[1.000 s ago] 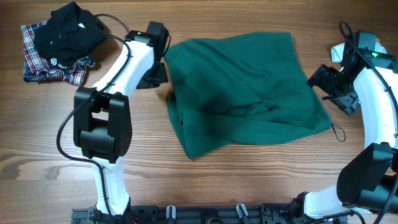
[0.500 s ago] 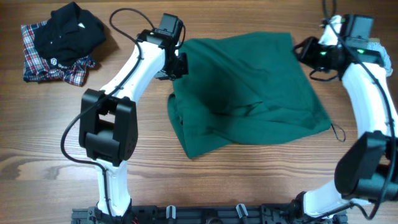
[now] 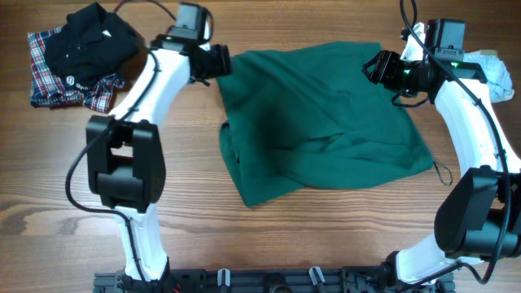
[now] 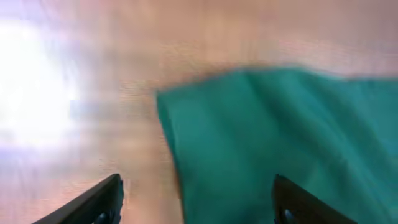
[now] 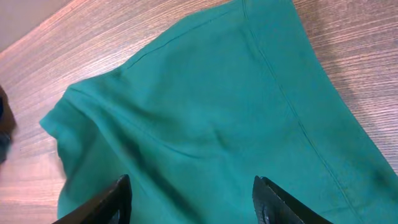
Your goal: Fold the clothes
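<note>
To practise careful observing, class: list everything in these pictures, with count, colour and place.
green garment: one, dark green, crumpled mid-table
drawstring cord: one, dark, by the garment's right edge
black shirt: one, black, far left corner, atop the plaid shirt
plaid shirt: one, red-blue check, under the black shirt
pale cloth: one, blue-white, far right edge
table: one, brown wood, under everything
left arm: one, white and black, left side
right arm: one, white and black, right side
left gripper: one, black fingers, open, above the garment's far left corner
right gripper: one, black fingers, open, above the garment's far right part
</note>
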`<action>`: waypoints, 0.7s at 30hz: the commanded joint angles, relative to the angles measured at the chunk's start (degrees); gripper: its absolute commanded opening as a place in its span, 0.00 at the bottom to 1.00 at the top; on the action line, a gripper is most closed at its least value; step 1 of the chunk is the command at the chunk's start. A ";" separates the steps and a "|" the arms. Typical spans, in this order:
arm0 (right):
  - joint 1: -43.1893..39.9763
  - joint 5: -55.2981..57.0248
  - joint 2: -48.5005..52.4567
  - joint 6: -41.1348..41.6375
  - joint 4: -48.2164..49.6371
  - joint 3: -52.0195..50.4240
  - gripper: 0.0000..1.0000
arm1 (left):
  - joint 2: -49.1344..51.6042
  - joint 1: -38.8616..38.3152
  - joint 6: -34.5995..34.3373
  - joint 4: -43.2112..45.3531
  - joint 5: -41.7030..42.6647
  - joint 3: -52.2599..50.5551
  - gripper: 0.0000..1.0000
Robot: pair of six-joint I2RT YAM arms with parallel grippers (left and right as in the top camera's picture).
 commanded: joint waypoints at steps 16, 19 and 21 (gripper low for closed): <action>-0.07 -0.66 0.79 -1.60 -1.88 0.37 0.61 | 8.79 1.49 0.83 8.59 13.53 0.83 0.72; -0.07 -0.66 0.79 -1.64 -2.56 0.37 0.61 | 9.09 1.49 0.83 10.03 13.51 0.83 0.72; -0.07 -0.66 0.79 -1.66 -3.08 0.35 0.60 | 9.53 1.49 0.81 10.73 13.51 0.83 0.72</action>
